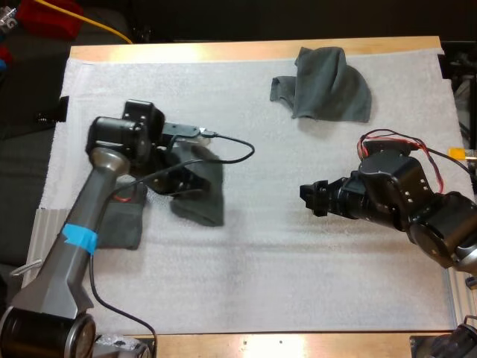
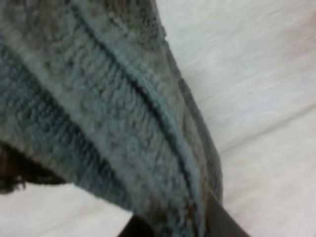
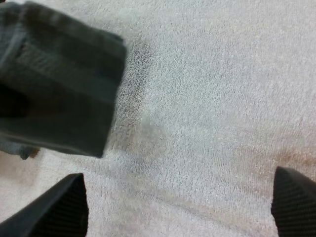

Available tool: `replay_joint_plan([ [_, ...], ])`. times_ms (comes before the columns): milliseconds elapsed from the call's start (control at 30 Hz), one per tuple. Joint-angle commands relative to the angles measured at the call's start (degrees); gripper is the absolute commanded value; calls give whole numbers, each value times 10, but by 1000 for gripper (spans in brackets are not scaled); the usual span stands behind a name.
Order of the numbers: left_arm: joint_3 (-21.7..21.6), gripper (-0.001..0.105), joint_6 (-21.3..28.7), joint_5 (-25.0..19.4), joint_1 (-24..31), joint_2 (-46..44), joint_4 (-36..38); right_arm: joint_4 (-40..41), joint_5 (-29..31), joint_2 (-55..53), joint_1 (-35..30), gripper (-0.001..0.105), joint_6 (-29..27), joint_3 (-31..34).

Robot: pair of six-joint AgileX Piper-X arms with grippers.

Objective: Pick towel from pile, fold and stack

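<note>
A dark grey-green towel [image 1: 203, 190] hangs folded from my left gripper [image 1: 177, 177] over the left half of the white mat [image 1: 298, 261]. In the left wrist view the towel's ribbed hem [image 2: 128, 113] runs down between the black fingers [image 2: 222, 223], which press on it. Another folded towel [image 1: 123, 218] lies flat under the left arm. A crumpled towel [image 1: 328, 83] rests at the mat's far side. My right gripper [image 1: 307, 198] hovers high over the mat's right half, pointing left, open [image 3: 177, 197] with bare mat between its fingers [image 3: 59, 212]; the held towel [image 3: 54, 84] hangs just ahead of it.
The mat's left edge [image 1: 52, 164] lies close to the left arm. The table's wooden front rim [image 1: 283, 344] runs below the mat. A yellow cable [image 1: 104, 26] and red object sit beyond the far edge.
</note>
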Motion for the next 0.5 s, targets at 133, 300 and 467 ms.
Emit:
replay_joint_plan([
  [133, -3, 0, 33, -63, 39, -14, 50, 1, -1, -1, -1, 74, -1, -5],
  [300, -3, 0, 35, -81, 91, -15, 59, 1, -1, -1, -1, 74, -1, -5],
  [467, -3, 0, 38, -107, 129, -15, 62, 1, -1, -1, -1, 74, -1, -5],
])
